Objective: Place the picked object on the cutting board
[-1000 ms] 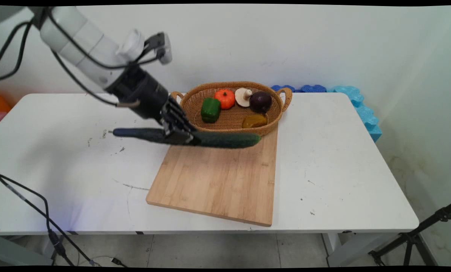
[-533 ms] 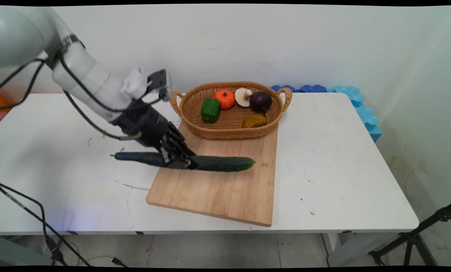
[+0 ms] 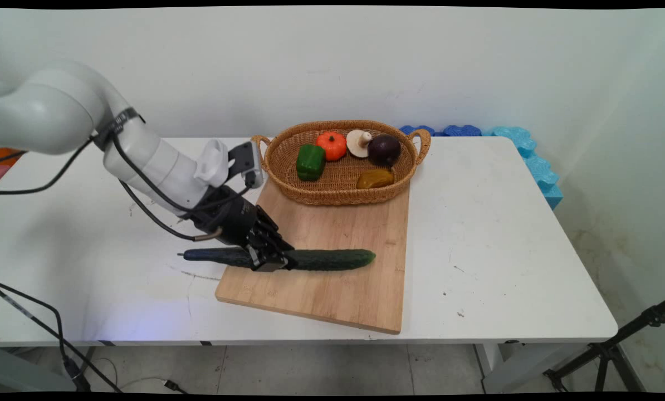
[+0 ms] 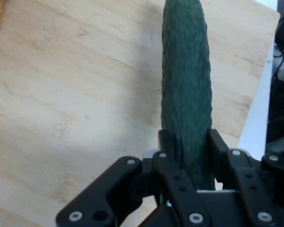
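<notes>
Pincer [image 3: 269, 260] has lowered cucumber [image 3: 332, 259] toward cutting board [image 3: 332, 289].

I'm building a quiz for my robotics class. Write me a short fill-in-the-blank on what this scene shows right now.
1. The pincer is shut on a long green ____.
2. The basket rests partly on the wooden ____.
3. Between the green pepper and the mushroom lies a small orange ____.

Missing words: cucumber; cutting board; pumpkin.
</notes>
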Available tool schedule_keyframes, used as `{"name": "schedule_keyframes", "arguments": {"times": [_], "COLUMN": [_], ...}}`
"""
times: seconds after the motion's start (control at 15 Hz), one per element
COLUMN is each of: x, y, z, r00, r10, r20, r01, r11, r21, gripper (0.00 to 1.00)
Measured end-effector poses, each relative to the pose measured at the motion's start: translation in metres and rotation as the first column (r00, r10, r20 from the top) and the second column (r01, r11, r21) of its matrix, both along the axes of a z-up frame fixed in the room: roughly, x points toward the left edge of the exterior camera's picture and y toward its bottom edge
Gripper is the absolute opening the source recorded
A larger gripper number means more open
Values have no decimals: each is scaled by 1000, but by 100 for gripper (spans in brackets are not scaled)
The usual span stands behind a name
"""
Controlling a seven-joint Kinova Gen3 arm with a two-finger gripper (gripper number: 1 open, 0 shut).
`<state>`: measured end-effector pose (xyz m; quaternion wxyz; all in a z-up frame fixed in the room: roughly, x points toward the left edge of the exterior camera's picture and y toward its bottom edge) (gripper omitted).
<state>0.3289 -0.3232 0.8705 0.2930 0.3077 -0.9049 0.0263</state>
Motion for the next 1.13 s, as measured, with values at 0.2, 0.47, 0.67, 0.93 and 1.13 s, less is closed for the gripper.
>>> {"name": "schedule_keyframes", "arguments": {"times": [0.2,0.47,0.67,0.93,1.13], "x": [-2,-3,-4,-5,-6], "y": [2,2,3,2,-1], "z": [-15,-29,-37,-43,-44], "r00": [1000,1000,1000,1000,1000], "r10": [4,8,10,13,13], "r20": [-10,-20,-25,-27,-28], "r01": [-4,-9,-11,-13,-14], "r11": [1000,1000,1000,999,999], "r21": [-9,-20,-26,-33,-40], "gripper": [0,0,0,100,100]}}
